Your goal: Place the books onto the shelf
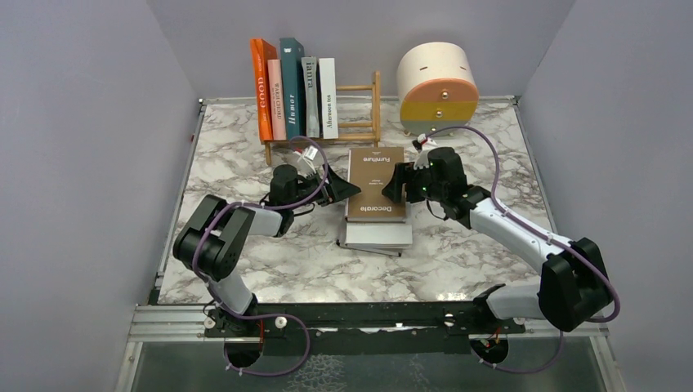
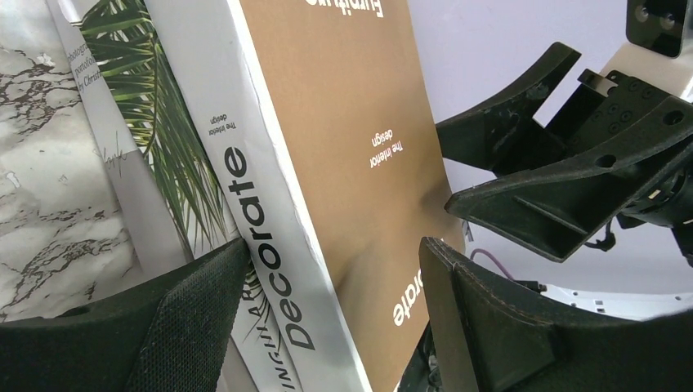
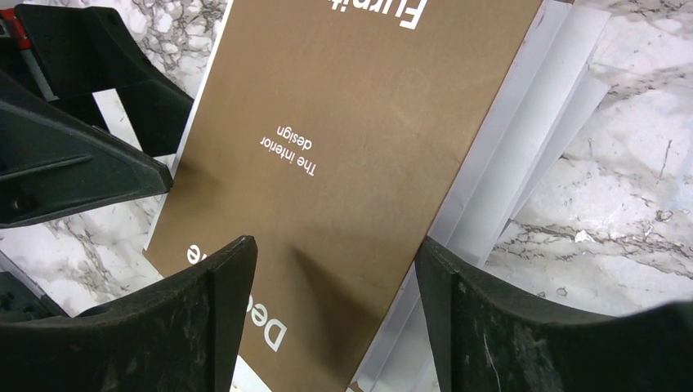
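A brown-covered book [image 1: 376,184] with a white spine tops a stack of books [image 1: 376,235] mid-table. Beneath it lie a palm-leaf book [image 2: 155,106] and white books [image 3: 523,163]. My left gripper [image 1: 347,189] is at the brown book's left edge, open, its jaws straddling the white spine [image 2: 333,253]. Opposite, my right gripper [image 1: 392,184] is open over the book's right edge [image 3: 333,245], nothing pinched. Behind stands the wooden shelf [image 1: 374,106], holding upright orange [image 1: 261,90], pink [image 1: 277,98], teal [image 1: 292,82], grey [image 1: 310,94] and white [image 1: 328,94] books.
A round cream, yellow and orange drawer unit [image 1: 437,86] stands at the back right beside the shelf. The shelf's right half holds no books. Grey walls close in the marble table [image 1: 490,139] on three sides.
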You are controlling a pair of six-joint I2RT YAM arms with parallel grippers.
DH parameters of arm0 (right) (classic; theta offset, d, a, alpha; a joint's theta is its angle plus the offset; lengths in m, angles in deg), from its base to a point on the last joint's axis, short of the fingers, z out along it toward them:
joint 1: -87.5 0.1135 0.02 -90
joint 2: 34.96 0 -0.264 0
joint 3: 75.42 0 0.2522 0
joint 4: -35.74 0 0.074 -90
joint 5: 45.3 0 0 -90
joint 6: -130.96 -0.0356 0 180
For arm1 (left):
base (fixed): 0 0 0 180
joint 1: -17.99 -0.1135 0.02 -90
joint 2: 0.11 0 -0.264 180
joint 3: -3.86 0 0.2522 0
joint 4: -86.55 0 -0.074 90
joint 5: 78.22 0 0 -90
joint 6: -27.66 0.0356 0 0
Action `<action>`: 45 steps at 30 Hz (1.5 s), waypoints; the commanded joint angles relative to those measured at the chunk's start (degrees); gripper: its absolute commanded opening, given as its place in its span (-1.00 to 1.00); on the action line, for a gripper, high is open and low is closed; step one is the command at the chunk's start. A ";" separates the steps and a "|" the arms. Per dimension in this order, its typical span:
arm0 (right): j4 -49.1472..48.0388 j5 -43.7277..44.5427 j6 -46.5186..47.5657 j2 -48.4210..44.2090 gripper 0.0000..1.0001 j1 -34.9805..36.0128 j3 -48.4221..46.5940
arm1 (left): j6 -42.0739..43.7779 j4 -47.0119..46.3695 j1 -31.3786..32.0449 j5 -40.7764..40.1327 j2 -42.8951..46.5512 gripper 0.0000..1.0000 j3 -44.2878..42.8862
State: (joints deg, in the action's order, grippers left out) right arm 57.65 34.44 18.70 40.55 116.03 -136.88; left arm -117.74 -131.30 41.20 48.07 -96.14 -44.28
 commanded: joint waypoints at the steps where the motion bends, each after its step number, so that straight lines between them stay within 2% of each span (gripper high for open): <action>1: -4.05 -3.03 1.48 1.02 0.38 -0.01 0.49 | -2.28 -6.71 -0.36 3.03 -2.30 0.40 0.27; 9: -7.21 -5.13 1.57 2.58 0.37 0.02 0.88 | -4.56 -11.47 -0.50 3.93 -5.14 0.40 0.73; 20: -8.23 -5.48 1.45 4.91 0.36 0.02 0.71 | -13.67 -28.07 -2.17 6.55 -10.48 0.45 3.51; 31: -9.01 -6.49 1.17 4.99 0.33 0.03 1.27 | -14.56 -30.35 -2.41 6.76 -13.45 0.51 3.46; 45: -9.89 -7.87 0.79 3.68 0.33 0.18 2.74 | -13.60 -28.01 -2.94 6.41 -14.65 0.52 2.09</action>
State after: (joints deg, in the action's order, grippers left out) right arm 49.82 29.94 19.81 44.88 115.60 -134.92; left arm -131.88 -159.39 38.09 52.44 -108.93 -41.17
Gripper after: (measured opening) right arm 0.665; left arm 0.756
